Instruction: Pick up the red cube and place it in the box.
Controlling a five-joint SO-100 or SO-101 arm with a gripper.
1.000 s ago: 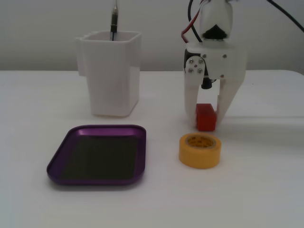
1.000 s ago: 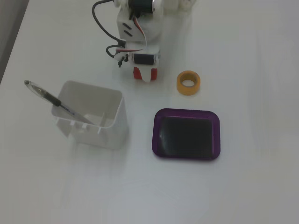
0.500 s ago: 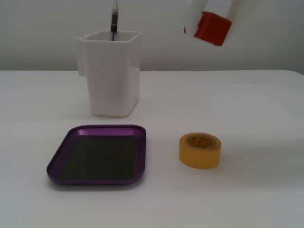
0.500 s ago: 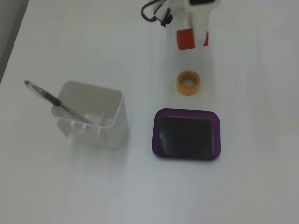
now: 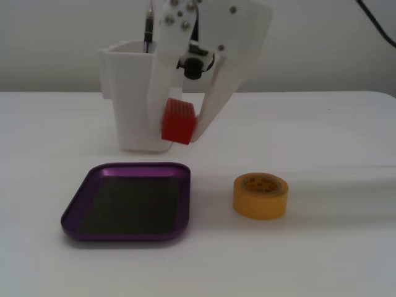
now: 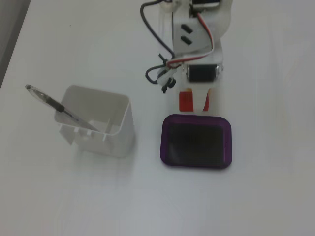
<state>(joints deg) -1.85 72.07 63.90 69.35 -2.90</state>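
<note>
1. White plastic fingers (image 5: pixel 179 133) hang down from the arm, clamped on the red cube (image 5: pixel 178 122), which is lifted off the counter (image 5: pixel 334 247) just behind the purple box (image 5: pixel 127 232).
2. In a fixed view from in front, left to right: a white container (image 5: pixel 127 93) behind the arm, the box, and a yellow tape roll (image 5: pixel 260 195) on the counter, clear of the box.
3. A pen (image 6: pixel 69 112) leans in the container.

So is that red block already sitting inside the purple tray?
No. In a fixed view the red block is held up off the table in the hand, and the purple tray in front holds nothing.
</note>
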